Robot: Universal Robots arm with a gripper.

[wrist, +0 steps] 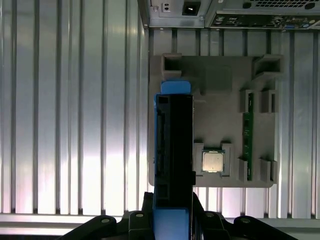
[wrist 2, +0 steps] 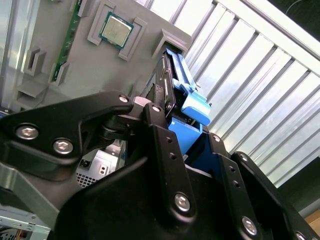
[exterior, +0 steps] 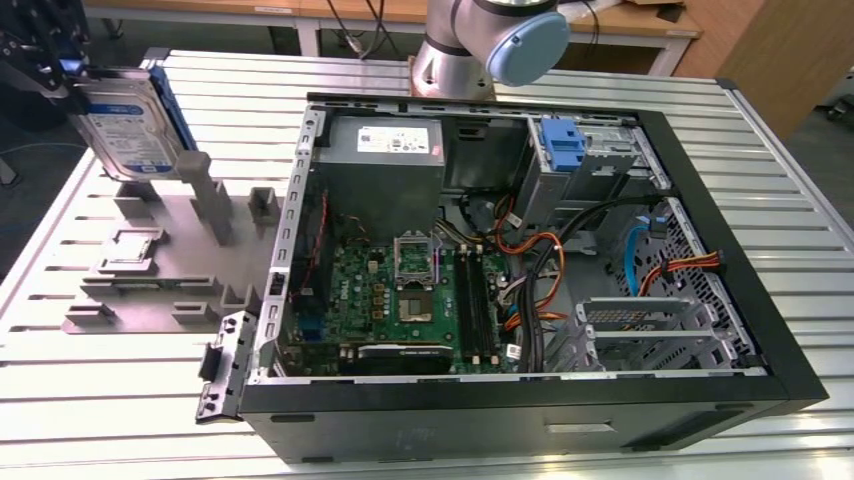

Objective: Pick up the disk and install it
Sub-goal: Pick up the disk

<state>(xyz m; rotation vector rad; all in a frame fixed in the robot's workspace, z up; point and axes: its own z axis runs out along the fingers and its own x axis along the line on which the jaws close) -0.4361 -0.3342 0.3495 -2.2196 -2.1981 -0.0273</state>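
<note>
Gripper point(exterior: 63, 84) clamped on the disk point(exterior: 127, 128), holding it on edge; grey tray point(exterior: 160, 292) right beneath it, open computer case point(exterior: 507, 405) beside.

Work table point(exterior: 120, 400): silver top of ribbed aluminium slats; in both wrist views the slats point(wrist: 55, 100) point(wrist 2: 260, 75) carry bright white glare from overhead light.
Wooden desk point(exterior: 641, 22): light brown top on white legs point(exterior: 308, 40); stands beyond the table's far edge.
Wooden panel point(exterior: 781, 60): brown, upright; far corner on the exterior view's right.
Floor point(exterior: 24, 200): dark grey; visible past the table's edge on the exterior view's left and right.
</note>
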